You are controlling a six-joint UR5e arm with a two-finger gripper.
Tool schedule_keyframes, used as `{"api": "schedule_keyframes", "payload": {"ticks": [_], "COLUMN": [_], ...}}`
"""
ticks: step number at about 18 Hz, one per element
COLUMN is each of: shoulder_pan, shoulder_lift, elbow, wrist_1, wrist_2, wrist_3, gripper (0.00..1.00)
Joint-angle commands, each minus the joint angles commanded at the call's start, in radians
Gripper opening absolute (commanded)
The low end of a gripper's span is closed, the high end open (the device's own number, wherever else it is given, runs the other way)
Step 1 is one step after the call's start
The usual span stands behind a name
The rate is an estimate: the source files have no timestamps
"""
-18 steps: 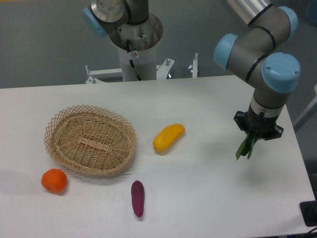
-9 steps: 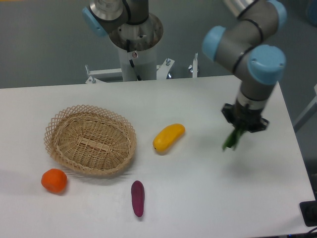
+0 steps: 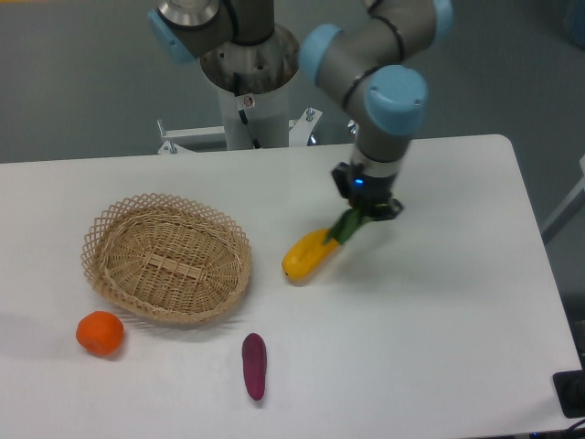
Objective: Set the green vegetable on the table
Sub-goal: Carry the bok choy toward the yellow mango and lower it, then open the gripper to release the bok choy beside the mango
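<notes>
**Worktop contents: five loose items, one held**

One tool (image 3: 367,208), black, at the end of a grey arm with light-blue joint caps, above the worktop (image 3: 457,320) at roughly 1 o'clock from its centre. Clenched on the green vegetable; finger detail too small to make out.

One green vegetable (image 3: 347,226), held at its upper end in the tool, dark leaves trailing down toward 7 o'clock. Leaf tips overlapping the upper right end of the yellow fruit in this view; touching or merely in front of it, cannot tell. Not lying on the worktop surface.

One yellow fruit (image 3: 306,256), oblong, lying on the worktop near centre, long axis running from 8 o'clock to 2 o'clock.

One wicker basket (image 3: 165,258), oval, open weave, at 9 o'clock from the yellow fruit, just beside it but apart. Nothing seen inside.

One orange fruit (image 3: 100,333), round, at 7 o'clock from the basket, close to its rim.

One purple eggplant (image 3: 254,365), small and slender, lying nearly upright in the view, at 7 o'clock from the yellow fruit and well apart from it.

One robot base column (image 3: 249,82), beyond the far edge of the worktop at 12 o'clock.
</notes>
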Motion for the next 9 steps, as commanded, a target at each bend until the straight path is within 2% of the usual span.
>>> {"api": "schedule_keyframes", "payload": {"ticks": [1,4,6,8,9], "shoulder_pan": [-0.012,-0.037,-0.034,-0.028,-0.02], "shoulder_lift": [0.0,-0.002,-0.002,-0.006,-0.006], "elbow": [-0.008,-0.035,-0.046,-0.052,-0.051], "wrist_1": [0.0,0.002,0.002,0.002,0.002], "wrist_2": [-0.003,0.003,0.006,0.006,0.006], "wrist_3": [0.005,0.018,0.083,0.13,0.147], "gripper": [0.19,0.23,0.26,0.44,0.59]}}
